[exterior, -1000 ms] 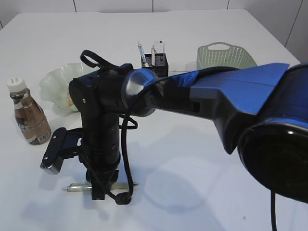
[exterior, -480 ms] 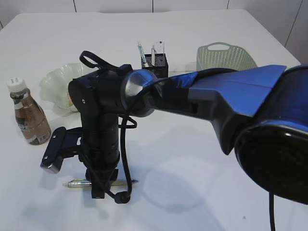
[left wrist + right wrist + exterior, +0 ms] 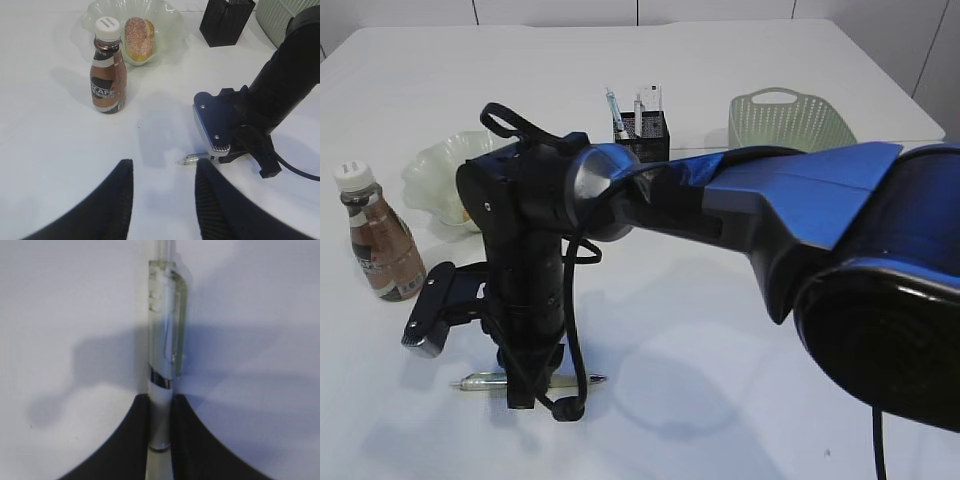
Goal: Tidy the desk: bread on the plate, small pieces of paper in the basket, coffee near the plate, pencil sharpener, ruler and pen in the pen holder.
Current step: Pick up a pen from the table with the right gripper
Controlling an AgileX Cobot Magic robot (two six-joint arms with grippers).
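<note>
Down at the near edge of the desk [image 3: 740, 300], the right gripper [image 3: 160, 440] stands upright on the tabletop, its two black fingers [image 3: 125, 440] clenched on the barrel of the pen [image 3: 162, 365], just behind the clear clip. The pen lies flat on the white surface; in the exterior view its two ends stick out on either side of the gripper, the pale clip end to the left. The right arm [image 3: 800, 210], blue and black, reaches in from the right of that view and across the middle, so that the wrist hangs over the left half of the desk. The left gripper [image 3: 162, 200] hovers above the desk near the pen, its jaws apart with nothing between them; only bare tabletop shows in the gap. Further back on the left stands the coffee [image 3: 107, 70], upright, white cap on, brown label facing the left wrist camera. Just behind it sits the plate [image 3: 172, 22], and the bread [image 3: 139, 34] lies inside, sugared top showing, leaning toward the near wall. The coffee is near the plate but does not touch it. Further back, about mid-desk, stands the holder [image 3: 645, 135], upright, with a few clear and pale things poking out of its top; which of them is the ruler I cannot tell. To its right, well apart, sits the basket [image 3: 790, 118], what it holds hidden from here.
</note>
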